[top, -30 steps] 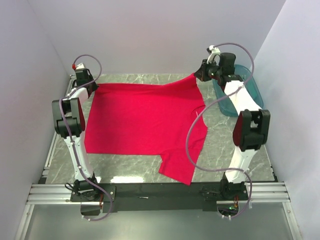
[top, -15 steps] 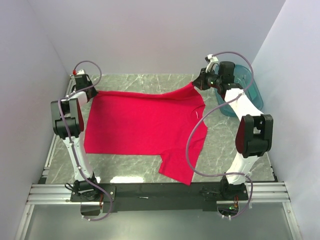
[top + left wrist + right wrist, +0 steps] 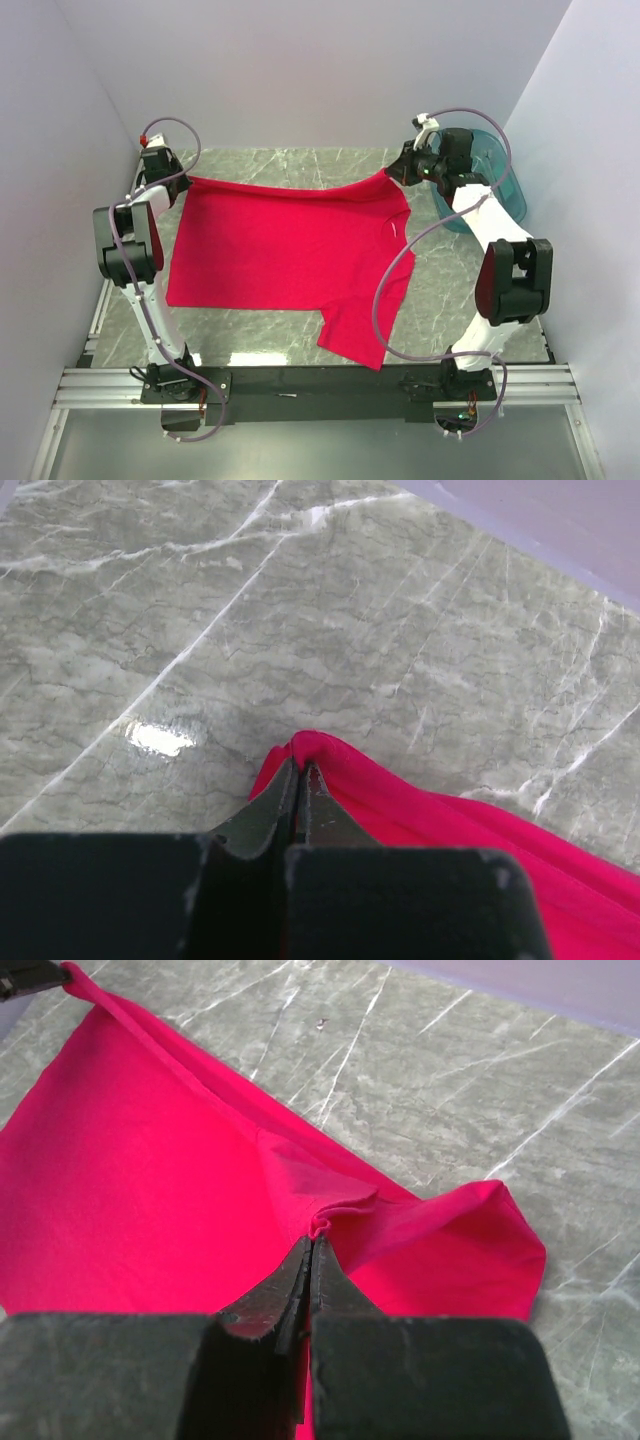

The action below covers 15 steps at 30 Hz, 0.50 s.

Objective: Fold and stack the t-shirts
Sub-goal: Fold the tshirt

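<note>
A red t-shirt (image 3: 290, 250) lies spread on the marble table, its far edge lifted and stretched between my two grippers. My left gripper (image 3: 172, 180) is shut on the shirt's far left corner; in the left wrist view its jaws (image 3: 300, 770) pinch a fold of the red cloth (image 3: 400, 800). My right gripper (image 3: 397, 170) is shut on the far right part near the sleeve; in the right wrist view its jaws (image 3: 312, 1245) pinch a bunched fold of the shirt (image 3: 150, 1180). One sleeve hangs toward the near edge (image 3: 360, 335).
A teal plastic bin (image 3: 495, 175) stands at the far right, behind the right arm. Grey walls close in the table on the left, back and right. A black rail (image 3: 320, 380) runs along the near edge between the arm bases.
Both grippers have moved a little toward the near edge with the shirt. The left arm has shifted left, the right arm right.
</note>
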### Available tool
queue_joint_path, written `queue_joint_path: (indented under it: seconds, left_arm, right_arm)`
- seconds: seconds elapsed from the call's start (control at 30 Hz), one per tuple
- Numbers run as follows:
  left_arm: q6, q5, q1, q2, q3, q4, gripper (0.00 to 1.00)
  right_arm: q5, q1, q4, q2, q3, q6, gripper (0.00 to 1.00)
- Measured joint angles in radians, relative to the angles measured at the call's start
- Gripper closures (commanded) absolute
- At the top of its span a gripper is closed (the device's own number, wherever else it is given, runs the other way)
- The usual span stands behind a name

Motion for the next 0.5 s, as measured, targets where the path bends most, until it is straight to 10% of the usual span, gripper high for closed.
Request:
queue_joint_path:
  seconds: [0.5]
  left_arm:
    - [0.006, 0.022, 0.01, -0.012, -0.055, 0.003, 1.0]
  right_arm:
    - [-0.006, 0.0, 0.013, -0.029, -0.048, -0.001, 1.0]
